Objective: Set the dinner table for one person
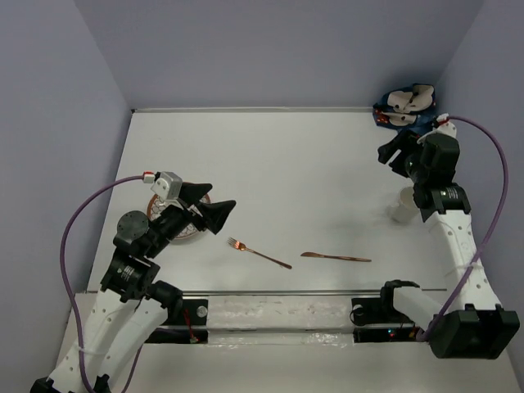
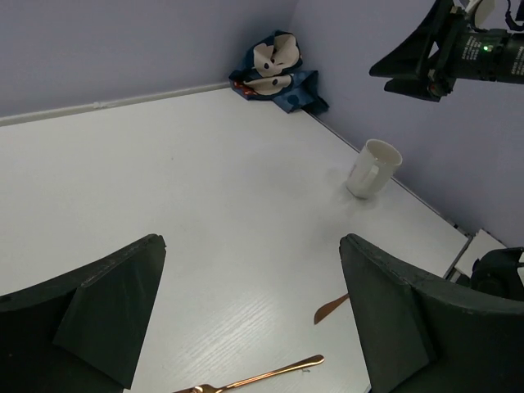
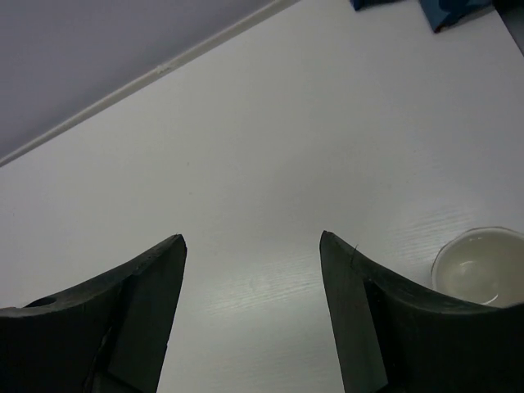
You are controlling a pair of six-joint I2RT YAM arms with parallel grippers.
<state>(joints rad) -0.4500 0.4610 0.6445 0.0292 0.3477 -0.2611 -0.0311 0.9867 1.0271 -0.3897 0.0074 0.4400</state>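
The dinner table is a large white tabletop. A copper fork and a copper knife lie near its front middle; both show in the left wrist view, the fork and the knife tip. A white cup stands at the right, also in the left wrist view and the right wrist view. A plate lies under my left arm. My left gripper is open and empty, left of the fork. My right gripper is open and empty, above the table behind the cup.
A crumpled dark blue patterned cloth lies in the far right corner, also in the left wrist view. Purple walls close the table at the back and on both sides. A metal rail runs along the front edge.
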